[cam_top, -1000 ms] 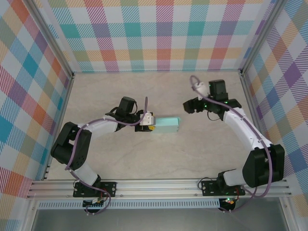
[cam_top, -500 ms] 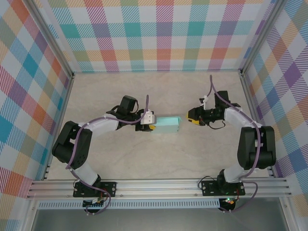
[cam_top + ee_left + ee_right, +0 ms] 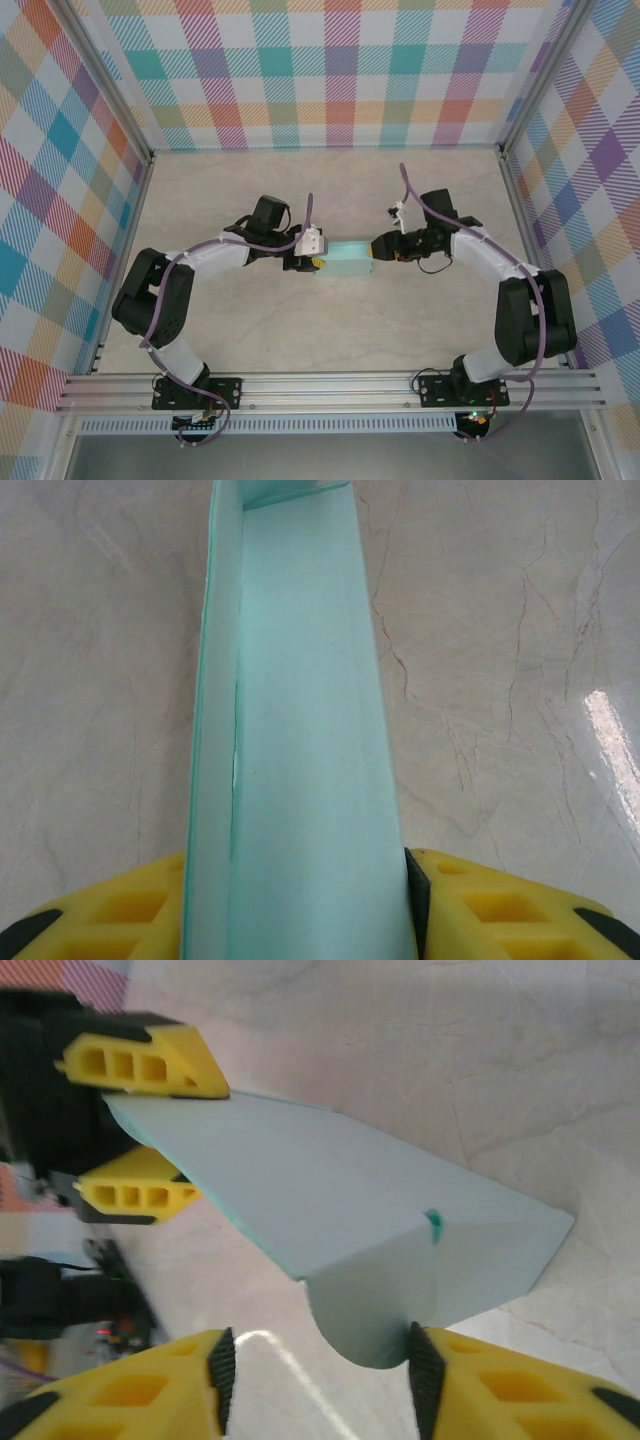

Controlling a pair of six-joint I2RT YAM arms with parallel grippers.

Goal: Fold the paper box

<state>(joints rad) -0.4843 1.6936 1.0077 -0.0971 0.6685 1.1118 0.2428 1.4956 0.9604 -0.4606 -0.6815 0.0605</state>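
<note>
**A:** Where is the paper box (image 3: 347,260) being seen?

**B:** It is being held near the middle of the tabletop (image 3: 300,330), lying lengthwise between the two arms; in the left wrist view only its left long side is being shown folded upward, so that a narrow mint L shape is being formed.

**A:** How is the left end being gripped?

**B:** It is being pinched by the left fingers (image 3: 500,915); both yellow pads are being pressed against the card's sides; from the right wrist view the same pair is being seen clamped on the far end of the box.

**A:** And what is being done at the right end?

**B:** The right fingers (image 3: 130,1400) are being held spread, one on each side of the rounded end flap (image 3: 375,1310); one pad is being touched by the flap's edge; the other is being separated from it by a clear gap; the flap is not being pinched.

**A:** Is the box being rested on the tabletop?

**B:** That cannot be told.
</note>
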